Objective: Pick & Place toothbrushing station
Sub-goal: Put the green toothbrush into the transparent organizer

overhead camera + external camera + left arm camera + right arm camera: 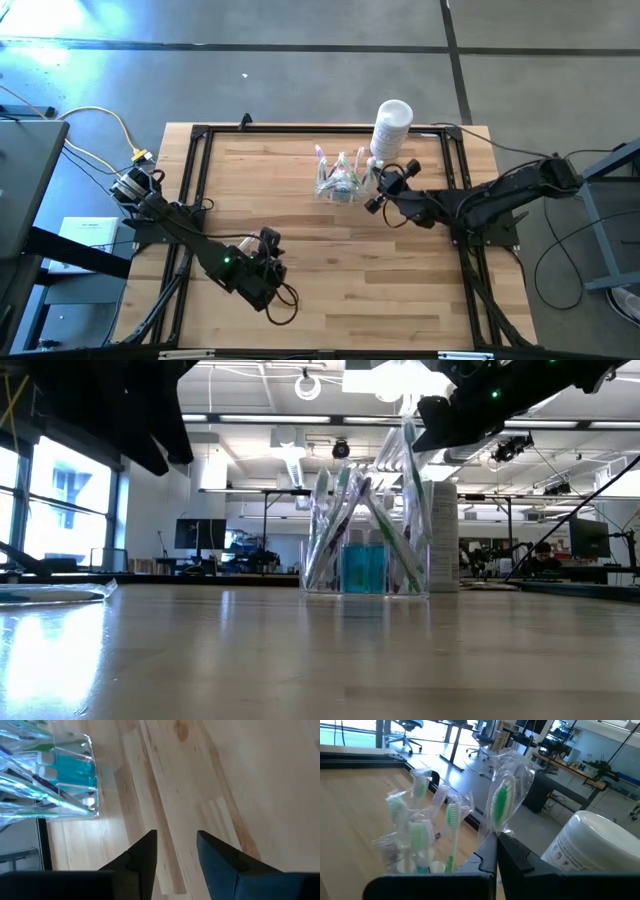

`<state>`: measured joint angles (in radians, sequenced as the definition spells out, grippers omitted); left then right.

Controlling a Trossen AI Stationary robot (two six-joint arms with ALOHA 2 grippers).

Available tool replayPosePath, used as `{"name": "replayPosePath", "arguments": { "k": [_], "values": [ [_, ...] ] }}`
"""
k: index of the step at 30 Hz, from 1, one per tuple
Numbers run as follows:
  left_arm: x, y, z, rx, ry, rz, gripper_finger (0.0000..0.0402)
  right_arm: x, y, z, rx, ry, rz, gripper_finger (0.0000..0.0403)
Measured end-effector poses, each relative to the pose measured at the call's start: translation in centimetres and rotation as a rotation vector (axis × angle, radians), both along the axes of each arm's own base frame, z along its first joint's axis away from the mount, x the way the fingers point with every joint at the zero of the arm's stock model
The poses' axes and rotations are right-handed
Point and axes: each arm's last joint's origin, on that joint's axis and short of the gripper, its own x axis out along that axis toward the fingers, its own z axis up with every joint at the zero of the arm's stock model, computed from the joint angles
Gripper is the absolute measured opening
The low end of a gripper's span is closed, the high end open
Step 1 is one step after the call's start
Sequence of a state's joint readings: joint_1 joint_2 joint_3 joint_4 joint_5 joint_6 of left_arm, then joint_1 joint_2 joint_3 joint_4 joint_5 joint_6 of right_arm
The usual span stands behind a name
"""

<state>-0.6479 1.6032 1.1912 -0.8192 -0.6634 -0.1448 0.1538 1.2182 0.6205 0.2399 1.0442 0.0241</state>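
Observation:
The toothbrushing station (340,180) is a clear plastic holder standing on its base on the table's far middle. It holds several wrapped toothbrushes that lean against its rim, and small blue tubes (362,568). My right gripper (496,842) is just to its right, above its rim, shut on one wrapped green-bristled toothbrush (502,802). My left gripper (176,842) is open and empty over bare table nearer the front (268,242). The holder shows in its wrist view (60,775). My right gripper pinches the wrapped toothbrush between its two fingers just below the brush head (495,831), wrapper and all. The fingers come slanting from the table's right. The brush stands nearly upright, and its lower part (415,530) reaches down into the holder.
A white cylindrical container (392,126) stands close behind and to the right of the holder, right beside my right gripper (380,190). A black frame (200,135) runs around the wooden table top. Bare wood lies in front of the holder.

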Motion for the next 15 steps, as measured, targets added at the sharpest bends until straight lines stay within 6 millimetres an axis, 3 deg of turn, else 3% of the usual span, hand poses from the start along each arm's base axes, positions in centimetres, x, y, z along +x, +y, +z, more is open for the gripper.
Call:
{"name": "replayPosePath", "arguments": {
  "k": [15],
  "values": [
    [0.1,-0.08,-0.36,-0.011,-0.016,-0.004,0.0132,0.25,-0.18,0.52,0.01,-0.041,0.044,0.0002]
  ]
}}
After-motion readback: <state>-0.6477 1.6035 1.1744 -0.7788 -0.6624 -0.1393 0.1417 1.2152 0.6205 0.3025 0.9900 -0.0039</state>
